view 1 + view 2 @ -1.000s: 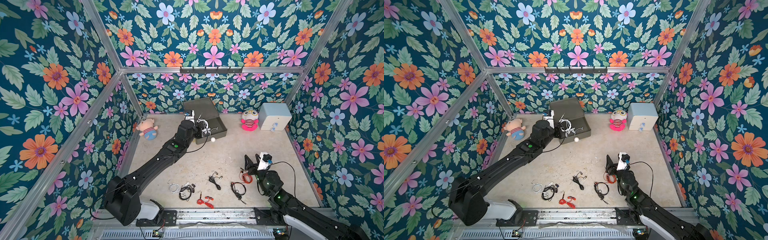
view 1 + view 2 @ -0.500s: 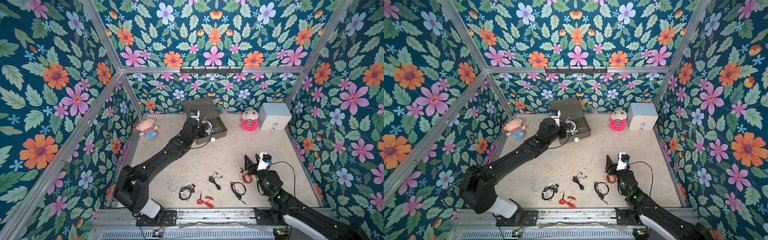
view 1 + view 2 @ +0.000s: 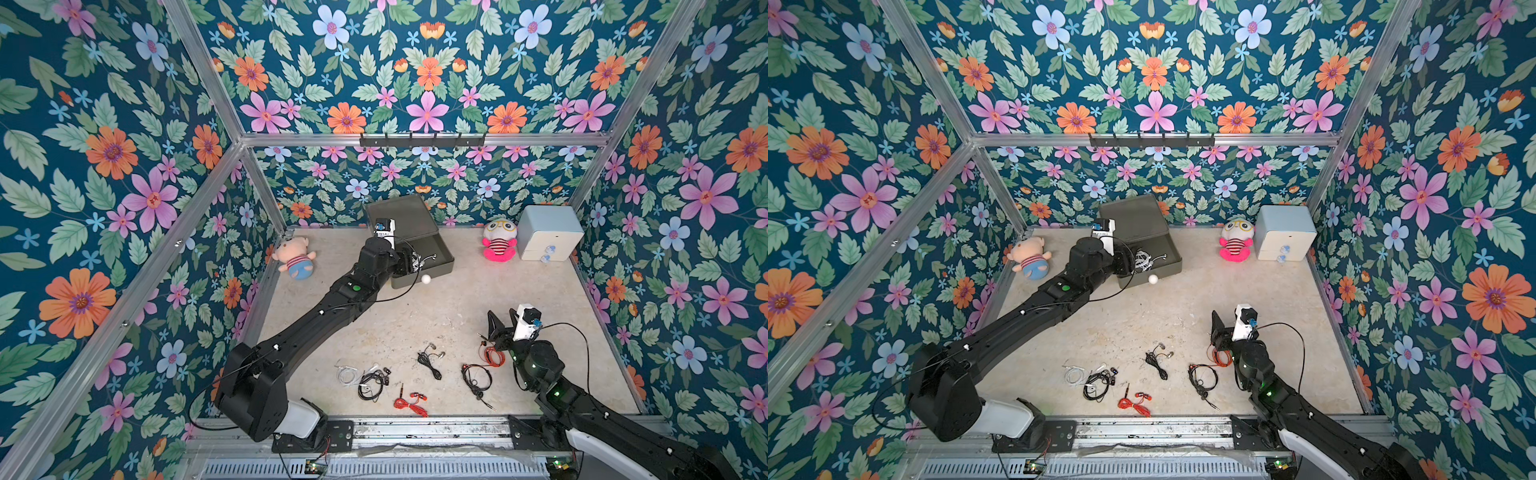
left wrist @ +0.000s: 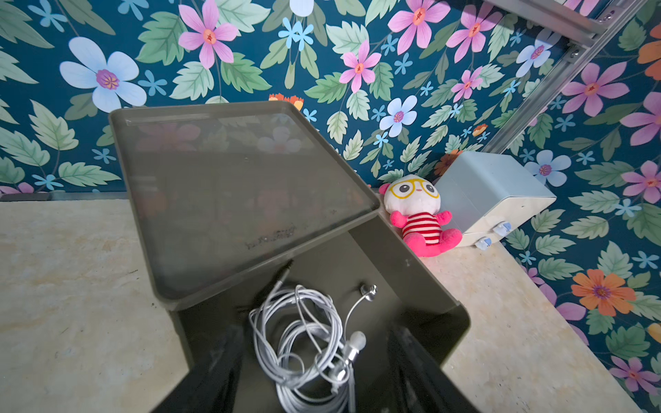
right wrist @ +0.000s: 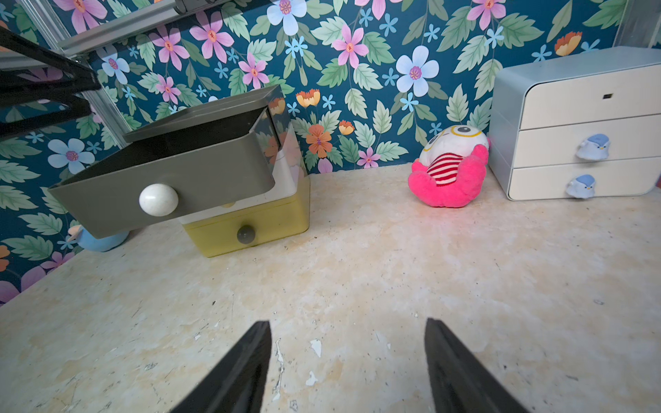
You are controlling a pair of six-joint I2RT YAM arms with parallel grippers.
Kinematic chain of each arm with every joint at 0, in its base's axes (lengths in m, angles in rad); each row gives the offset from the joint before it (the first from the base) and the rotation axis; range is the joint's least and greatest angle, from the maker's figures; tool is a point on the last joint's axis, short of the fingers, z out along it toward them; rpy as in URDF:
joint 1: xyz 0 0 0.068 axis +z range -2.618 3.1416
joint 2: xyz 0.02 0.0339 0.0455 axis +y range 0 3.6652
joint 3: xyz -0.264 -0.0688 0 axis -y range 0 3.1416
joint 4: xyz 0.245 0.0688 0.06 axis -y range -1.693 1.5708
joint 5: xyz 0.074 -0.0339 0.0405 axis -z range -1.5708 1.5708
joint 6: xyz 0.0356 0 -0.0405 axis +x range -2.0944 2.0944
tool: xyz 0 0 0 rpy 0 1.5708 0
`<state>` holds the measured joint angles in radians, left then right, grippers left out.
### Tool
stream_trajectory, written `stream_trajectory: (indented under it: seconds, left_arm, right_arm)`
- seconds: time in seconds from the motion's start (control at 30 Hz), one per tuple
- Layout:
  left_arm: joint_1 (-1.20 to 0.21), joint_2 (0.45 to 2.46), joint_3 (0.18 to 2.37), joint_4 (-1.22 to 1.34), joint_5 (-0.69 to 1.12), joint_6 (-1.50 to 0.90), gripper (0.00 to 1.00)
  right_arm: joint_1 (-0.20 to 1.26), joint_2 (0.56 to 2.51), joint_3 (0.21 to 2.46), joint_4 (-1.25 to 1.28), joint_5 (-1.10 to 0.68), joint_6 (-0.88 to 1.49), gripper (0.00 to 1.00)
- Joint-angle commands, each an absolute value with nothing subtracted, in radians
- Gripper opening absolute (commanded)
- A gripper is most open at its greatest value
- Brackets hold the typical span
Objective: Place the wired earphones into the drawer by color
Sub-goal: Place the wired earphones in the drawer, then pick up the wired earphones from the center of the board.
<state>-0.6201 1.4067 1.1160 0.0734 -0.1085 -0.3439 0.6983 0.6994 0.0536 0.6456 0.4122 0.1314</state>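
Note:
The grey-green drawer (image 3: 441,261) stands pulled out at the back. My left gripper (image 4: 316,336) hangs open over it, and a white bundle of wired earphones (image 4: 304,339) lies loose in the drawer between the spread fingers. Several more earphones lie near the front edge: white (image 3: 347,374), black (image 3: 374,380), black (image 3: 430,361), black (image 3: 476,378) and red (image 3: 409,401). A red-orange bundle (image 3: 492,355) lies just beside my right gripper (image 5: 347,321), which is open over bare floor with nothing in it.
Below the open drawer sits a yellow drawer (image 5: 250,221) with a grey knob. A pig plush (image 3: 295,257) lies at the back left. At the back right a pink plush (image 3: 498,243) leans against a pale blue cabinet (image 3: 548,237).
My left gripper reached a little farther over the drawer and opened, letting go of the white earphones. The right arm has not moved.

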Motion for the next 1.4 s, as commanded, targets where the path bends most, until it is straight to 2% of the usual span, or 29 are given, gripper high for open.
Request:
stream_trajectory:
  seconds: [0.0,0.27,0.3,0.33,0.7,1.07,1.37]
  left_arm:
    - [-0.618,1.342,1.082,0.048,-0.141,-0.368,0.76]
    - [-0.618,1.118,0.969,-0.158,-0.256,-0.456,0.91]
    - [-0.618,1.097,0.960,-0.195,-0.273,-0.472,0.97]
    - [-0.618,1.076,0.951,-0.229,-0.288,-0.489,0.99]
    - [-0.618,0.945,0.810,-0.592,-0.451,-0.869,0.99]
    - [-0.618,0.838,0.663,-0.765,-0.421,-1.119,0.97]
    - [-0.619,0.817,0.603,-0.831,-0.372,-1.213,0.94]
  right_arm:
    - [0.699,0.711,0.070,0.661,0.378,0.135,0.73]
    - [0.698,0.781,0.091,0.682,0.294,0.156,0.74]
    - [0.698,0.791,0.094,0.681,0.290,0.156,0.74]
    - [0.699,0.800,0.099,0.681,0.287,0.157,0.75]
    - [0.698,0.828,0.108,0.674,0.270,0.171,0.76]
    - [0.699,0.822,0.104,0.673,0.279,0.173,0.76]
    - [0.697,0.829,0.100,0.681,0.280,0.172,0.76]
